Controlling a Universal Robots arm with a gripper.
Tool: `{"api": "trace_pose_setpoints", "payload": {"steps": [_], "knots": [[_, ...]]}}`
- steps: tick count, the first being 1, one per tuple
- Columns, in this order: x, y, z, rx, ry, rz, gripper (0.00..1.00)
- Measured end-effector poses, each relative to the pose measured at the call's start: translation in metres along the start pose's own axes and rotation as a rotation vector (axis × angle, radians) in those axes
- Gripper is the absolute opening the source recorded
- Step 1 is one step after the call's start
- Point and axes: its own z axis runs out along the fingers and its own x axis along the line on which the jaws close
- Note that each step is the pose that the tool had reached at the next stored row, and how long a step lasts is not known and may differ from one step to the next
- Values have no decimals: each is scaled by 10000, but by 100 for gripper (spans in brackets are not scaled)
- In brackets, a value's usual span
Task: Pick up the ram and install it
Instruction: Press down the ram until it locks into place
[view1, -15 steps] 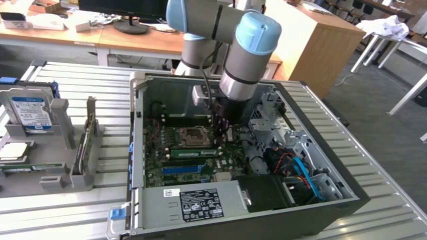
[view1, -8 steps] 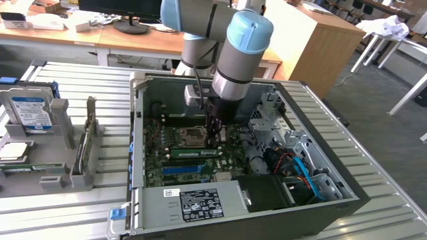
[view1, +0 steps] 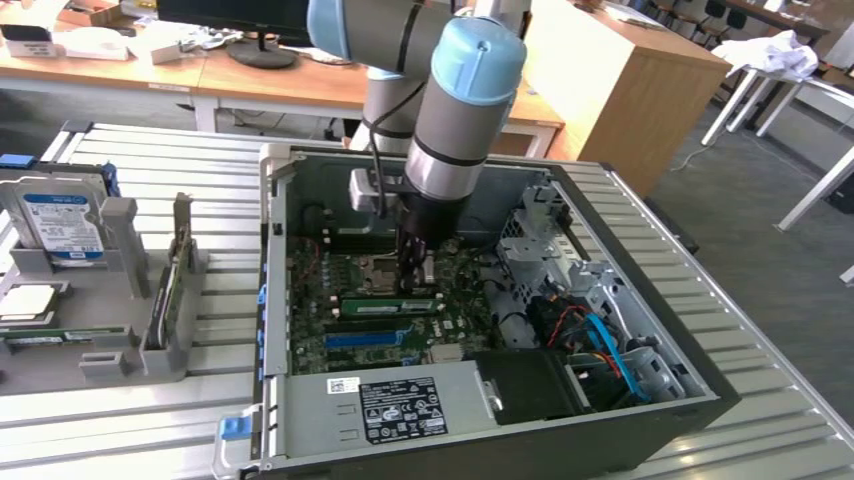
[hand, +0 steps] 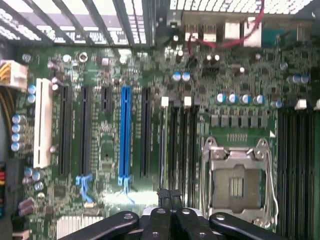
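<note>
Ram (view1: 388, 305), a thin green stick, lies edge-up in a slot on the motherboard (view1: 350, 335) inside the open computer case (view1: 641, 415), just beside the blue slot (view1: 363, 339) and right under the arm. The tool (view1: 416, 272) hangs low over it, and from the wrist view its black fingers (hand: 161, 220) are pressed together, with the stick's narrow top edge (hand: 162, 150) running away from the tips; I cannot tell whether they touch it or pinch anything. To my eye the stick already sits in its slot, so the work now looks like pressing it home. Doing that well would mean bearing straight down along the board's edge, not at a slant, with the force spread along its length so both ends sink evenly and the white end clips (hand: 165, 101) can snap in. A push off to one side could tip the stick or strain the slot. The empty CPU socket (hand: 236, 182) sits near, so the fingers should keep clear of it.
</note>
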Motion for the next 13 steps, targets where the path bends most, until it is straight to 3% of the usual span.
{"api": "trace_pose_setpoints", "payload": {"steps": [13], "knots": [[-3, 250, 8, 9, 0, 0, 11]]}}
